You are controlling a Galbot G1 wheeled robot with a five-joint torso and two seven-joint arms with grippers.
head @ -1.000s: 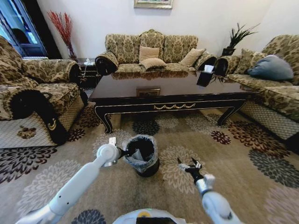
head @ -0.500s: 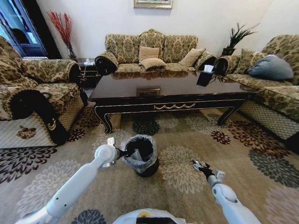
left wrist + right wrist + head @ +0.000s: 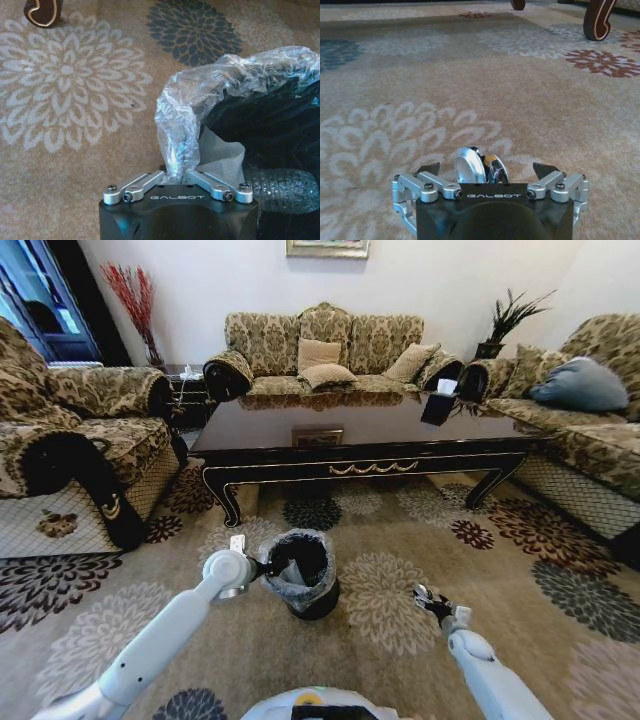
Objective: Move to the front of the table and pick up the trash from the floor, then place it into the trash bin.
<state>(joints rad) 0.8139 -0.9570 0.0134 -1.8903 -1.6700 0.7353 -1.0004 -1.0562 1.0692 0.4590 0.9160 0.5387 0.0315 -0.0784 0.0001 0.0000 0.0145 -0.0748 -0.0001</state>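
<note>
On floral carpet (image 3: 400,530) before the table (image 3: 370,445), left gripper (image 3: 177,176) pinches bin liner (image 3: 200,85); right gripper (image 3: 487,172) gapes

A beige carpet (image 3: 380,640) with large floral medallions in cream, dark blue and maroon covers the floor. The trash bin (image 3: 303,576), black with a greyish plastic liner (image 3: 200,95) folded over its rim, stands on it in front of the table (image 3: 360,430). The table's curved dark legs with gold trim rest on the carpet. Sofas stand around the table on the same carpet. On the glossy tabletop are a reflection of the framed wall picture near the front edge and a dark tissue holder (image 3: 438,405) toward the right end.
</note>
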